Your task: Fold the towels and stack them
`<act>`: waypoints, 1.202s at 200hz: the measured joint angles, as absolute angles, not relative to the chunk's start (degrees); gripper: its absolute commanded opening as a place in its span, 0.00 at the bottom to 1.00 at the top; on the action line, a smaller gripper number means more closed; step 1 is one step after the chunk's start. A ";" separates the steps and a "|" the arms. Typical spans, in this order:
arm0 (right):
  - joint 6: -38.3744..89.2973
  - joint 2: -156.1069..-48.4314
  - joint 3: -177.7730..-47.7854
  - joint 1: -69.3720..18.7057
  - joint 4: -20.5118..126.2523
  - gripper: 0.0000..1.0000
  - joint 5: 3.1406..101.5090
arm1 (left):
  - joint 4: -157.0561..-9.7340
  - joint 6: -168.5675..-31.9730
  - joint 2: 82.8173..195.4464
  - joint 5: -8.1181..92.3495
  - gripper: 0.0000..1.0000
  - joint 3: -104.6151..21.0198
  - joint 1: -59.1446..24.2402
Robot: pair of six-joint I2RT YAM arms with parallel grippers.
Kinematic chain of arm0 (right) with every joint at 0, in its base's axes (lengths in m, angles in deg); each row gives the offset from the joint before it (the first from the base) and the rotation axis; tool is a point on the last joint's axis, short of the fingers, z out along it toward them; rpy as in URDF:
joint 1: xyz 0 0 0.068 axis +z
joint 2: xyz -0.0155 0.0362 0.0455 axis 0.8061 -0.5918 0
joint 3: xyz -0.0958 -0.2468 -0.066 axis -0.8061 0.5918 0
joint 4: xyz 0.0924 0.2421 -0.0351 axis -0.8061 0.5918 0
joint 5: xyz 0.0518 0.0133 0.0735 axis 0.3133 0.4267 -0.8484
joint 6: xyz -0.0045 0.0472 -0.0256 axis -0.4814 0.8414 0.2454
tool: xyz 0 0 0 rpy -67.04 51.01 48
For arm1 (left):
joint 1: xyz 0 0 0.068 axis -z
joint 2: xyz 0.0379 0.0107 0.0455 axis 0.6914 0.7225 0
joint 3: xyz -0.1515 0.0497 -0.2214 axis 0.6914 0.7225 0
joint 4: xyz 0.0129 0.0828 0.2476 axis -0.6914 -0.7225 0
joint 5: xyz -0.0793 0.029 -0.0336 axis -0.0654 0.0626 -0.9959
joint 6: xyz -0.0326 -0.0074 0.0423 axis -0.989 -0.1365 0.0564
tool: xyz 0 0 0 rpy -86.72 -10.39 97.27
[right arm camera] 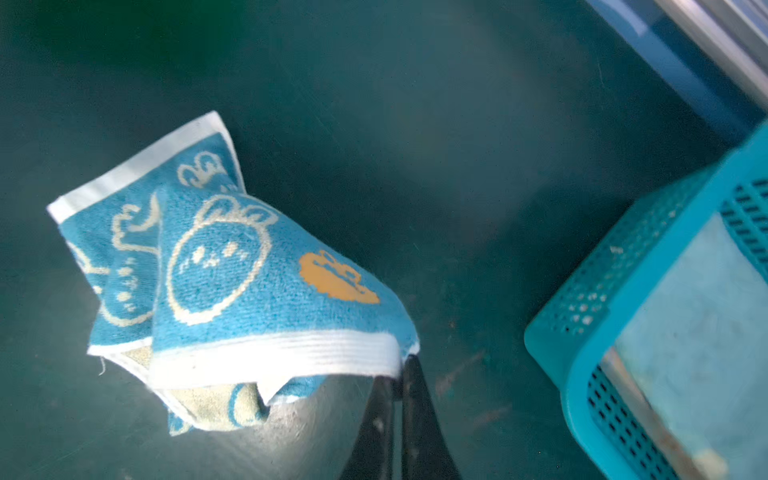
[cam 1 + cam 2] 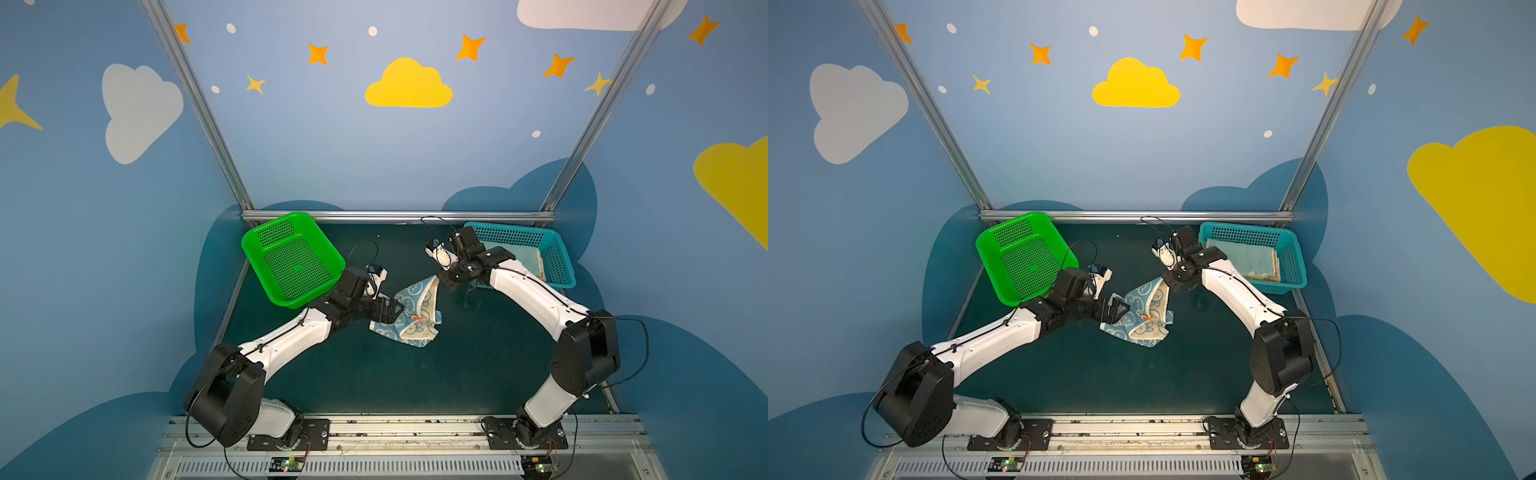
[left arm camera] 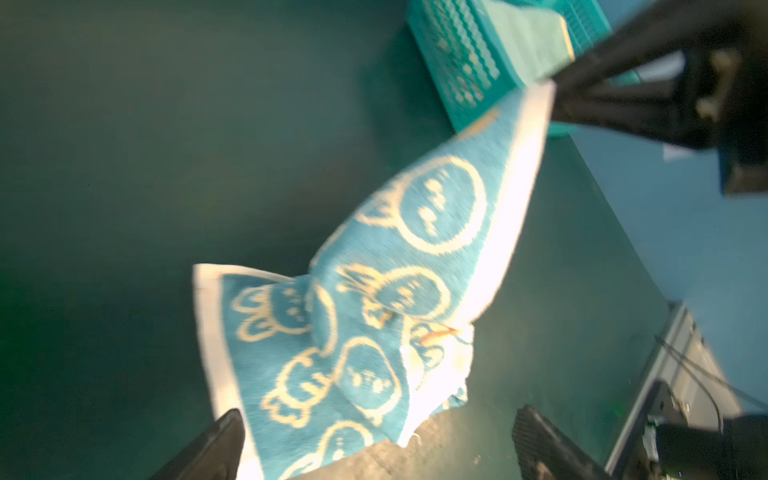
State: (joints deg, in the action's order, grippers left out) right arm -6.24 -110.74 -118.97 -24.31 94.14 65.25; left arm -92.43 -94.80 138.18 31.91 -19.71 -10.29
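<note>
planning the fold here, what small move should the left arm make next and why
Probably bring the open left gripper to a free edge of the blue towel. The right gripper pinches one corner while the rest sags crumpled on the mat; a second hold would let both arms spread it.

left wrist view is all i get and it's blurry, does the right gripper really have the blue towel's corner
Observer: Yes; the right wrist view shows the right gripper shut on the blue towel at its white hem corner.
Operator: rest of it lifted too
Observer: No; in both top views its lower part lies crumpled on the table.
Operator: where's the green basket
Observer: The green basket sits at the back left of the table, empty.
</note>
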 measured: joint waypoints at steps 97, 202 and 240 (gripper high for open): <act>2.51 -107.15 -118.79 -26.67 101.25 0.00 78.23 | -89.13 -93.27 151.16 33.73 0.94 -28.91 1.29; 3.07 -107.22 -117.96 -28.44 101.23 0.00 78.48 | -88.04 -93.55 168.43 46.78 0.60 -39.68 6.02; 3.05 -107.22 -116.56 -28.81 101.07 0.00 78.48 | -88.08 -95.08 170.59 51.04 0.37 -41.13 5.97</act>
State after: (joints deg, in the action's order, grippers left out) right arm 3.05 -107.22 -116.56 -28.81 101.07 78.48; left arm -88.08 -95.08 170.59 51.04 -41.13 5.97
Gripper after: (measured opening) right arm 0.047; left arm 0.435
